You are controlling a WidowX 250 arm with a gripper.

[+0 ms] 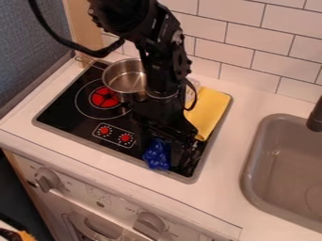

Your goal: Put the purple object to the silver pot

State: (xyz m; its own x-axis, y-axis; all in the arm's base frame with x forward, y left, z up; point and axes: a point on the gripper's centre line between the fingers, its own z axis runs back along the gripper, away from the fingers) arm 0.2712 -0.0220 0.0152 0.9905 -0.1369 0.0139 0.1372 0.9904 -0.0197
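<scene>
room: I've got a lane over the counter (231,143) between stove (63,109) and sink (249,164) | snags: silver pot (124,77), tiled wall (242,44) behind

White counter (244,110): holds your black cooktop (66,107) beneath the silver pot (123,79), and your sink (252,157) well right of the pot.
Yellow cloth (210,110): flat on your cooktop, right of the pot.
Blue-purple object (157,155): frontward of the pot; you can't tell whether it touches the cooktop.

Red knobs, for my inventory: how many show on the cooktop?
2: the left red knob and the right red knob, both in the white-outlined panel. The arm may hide others.
</scene>
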